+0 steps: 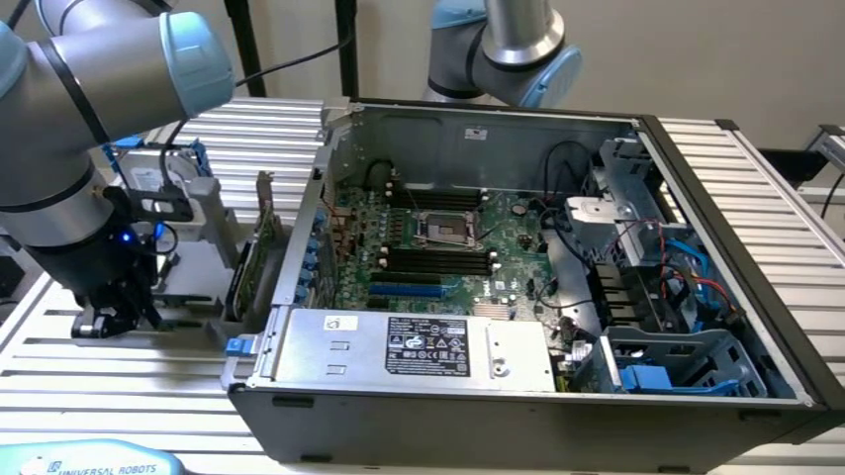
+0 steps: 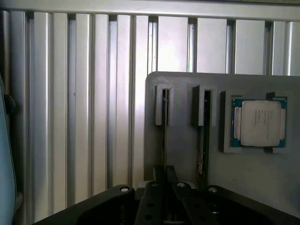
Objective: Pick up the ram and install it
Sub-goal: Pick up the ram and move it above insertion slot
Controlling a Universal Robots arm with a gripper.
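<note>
A ram (image 2: 165, 123) stands on edge in a slot of the grey holder (image 2: 183, 154), so I see it as a thin dark strip. A second ram stick (image 2: 205, 133) stands in the neighbouring slot. My gripper (image 2: 165, 173) is low over the holder, with its two dark fingers (image 2: 171, 174) pressed together on the first ram. In the exterior view the gripper (image 1: 109, 319) is at the holder (image 1: 185, 287), to the left of the open computer case (image 1: 528, 396). The black memory slots (image 1: 436, 262) lie on the motherboard inside the case.
A square silver processor chip (image 2: 260, 123) sits in its own pocket on the holder. An upright green expansion card (image 1: 259, 252) stands between the holder and the case wall. The ribbed aluminium table (image 1: 119, 396) surrounds the case. A second arm (image 1: 509, 49) stands behind the case.
</note>
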